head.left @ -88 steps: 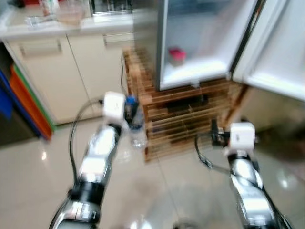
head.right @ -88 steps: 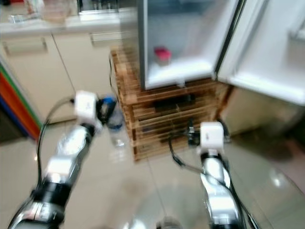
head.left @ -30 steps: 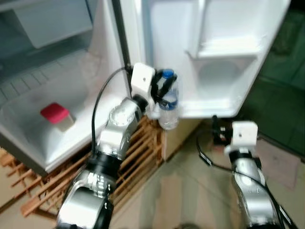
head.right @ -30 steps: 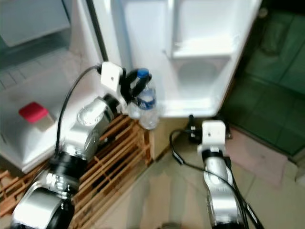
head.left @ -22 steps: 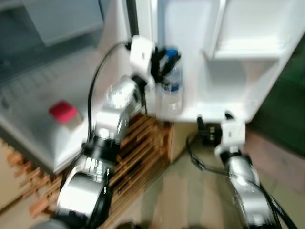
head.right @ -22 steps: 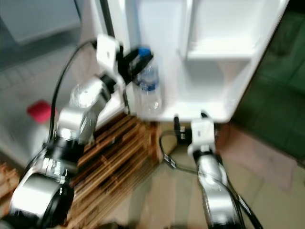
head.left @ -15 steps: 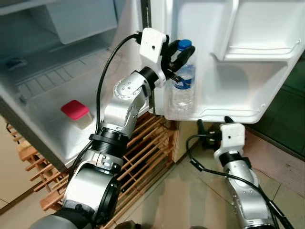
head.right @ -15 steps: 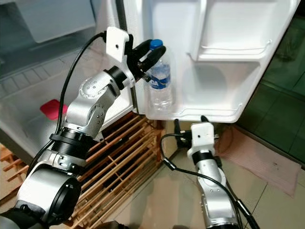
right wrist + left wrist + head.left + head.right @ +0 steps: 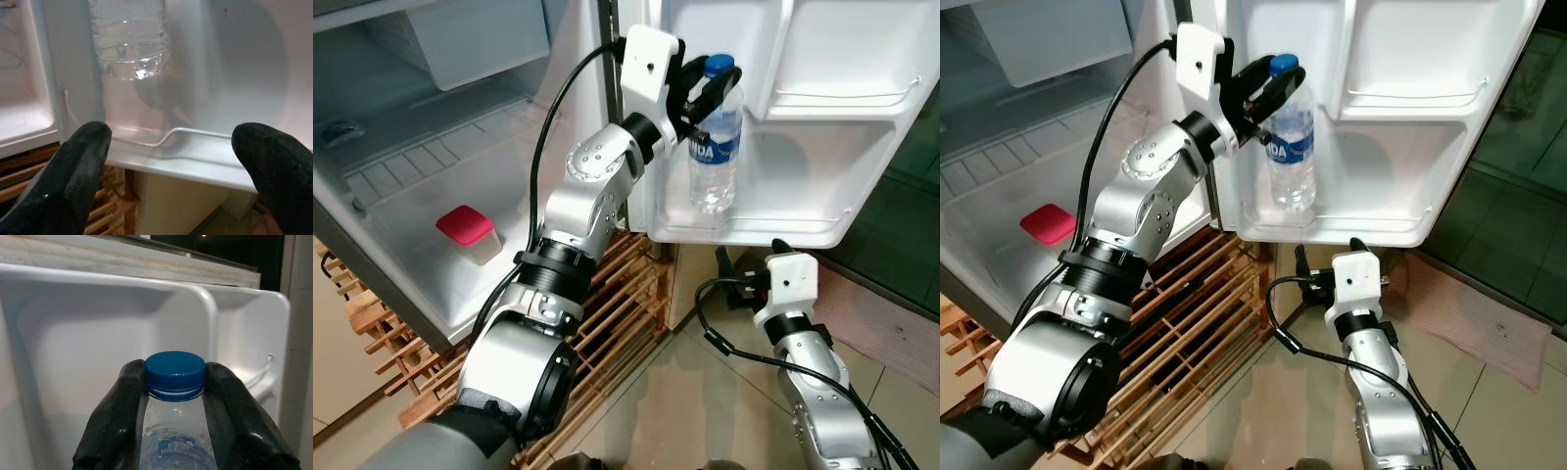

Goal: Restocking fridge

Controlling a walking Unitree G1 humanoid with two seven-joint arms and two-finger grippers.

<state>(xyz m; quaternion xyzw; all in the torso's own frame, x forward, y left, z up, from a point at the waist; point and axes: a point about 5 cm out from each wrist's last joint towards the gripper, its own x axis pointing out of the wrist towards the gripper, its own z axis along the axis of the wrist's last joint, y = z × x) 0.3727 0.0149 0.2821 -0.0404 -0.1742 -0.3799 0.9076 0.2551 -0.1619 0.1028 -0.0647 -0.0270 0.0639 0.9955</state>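
My left gripper (image 9: 709, 84) is shut on the neck of a clear water bottle (image 9: 715, 147) with a blue cap (image 9: 174, 370), held upright. The bottle's base (image 9: 129, 68) hangs low inside the bottom shelf (image 9: 793, 231) of the open white fridge door, behind its wire rail (image 9: 195, 132). I cannot tell whether the base touches the shelf floor. My right gripper (image 9: 171, 161) stands open below and in front of that shelf, with nothing between its black fingers (image 9: 78, 171).
A red-lidded tub (image 9: 467, 233) sits on the fridge's bottom floor, left of the door. An upper door shelf (image 9: 842, 93) lies above and to the right of the bottle. The fridge stands on a wooden pallet (image 9: 607, 323). Green tiles (image 9: 1518, 147) lie beyond the door.
My left arm has carried the bottle up and to the right, from beside the wooden pallet into the bottom door shelf. The right arm stays low under the door.
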